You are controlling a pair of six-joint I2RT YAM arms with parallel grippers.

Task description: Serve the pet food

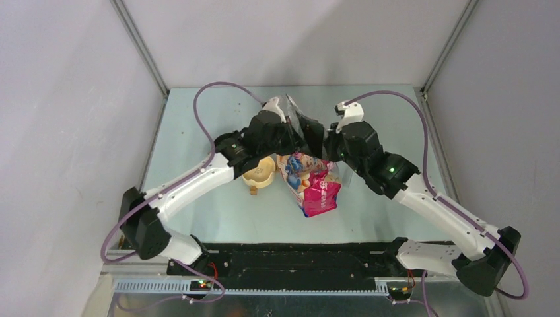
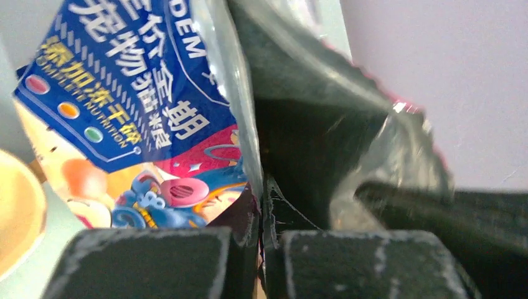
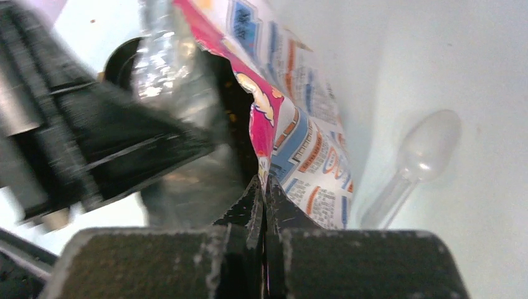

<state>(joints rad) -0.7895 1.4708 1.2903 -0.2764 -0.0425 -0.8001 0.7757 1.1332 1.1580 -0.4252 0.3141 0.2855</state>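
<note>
both arms reach in over the table [image 1: 198, 119] and meet at the top of the bag [image 1: 312, 185], which stands tilted with its printed face towards the arm bases. the left claw [image 2: 263, 240] is clenched on the bag's left lip: in the left wrist view the film runs straight down into the seam between the two fingers, and no gap shows there. the right claw [image 3: 264, 212] is clamped on the opposite lip, its tips pressed together on the pink edge. the mouth between the two grips is open.

the kibble cannot be made out in any view. the bag's inside is black shadow and silvery lining, with a few orange flecks in the right wrist view that are too small to identify. from above, the mouth shows dark between the claws.

a yellow bowl [image 1: 259, 173] sits just left of the bag, partly under the left forearm; whether it touches the bag cannot be told. in the left wrist view only its rim shows, cut off at the left edge.

a clear scoop [image 3: 423, 149] lies on the table to the right of the bag, pale and blurred, its handle end hidden behind the right claw. the dark shape at the left of the right wrist view is smeared.
</note>
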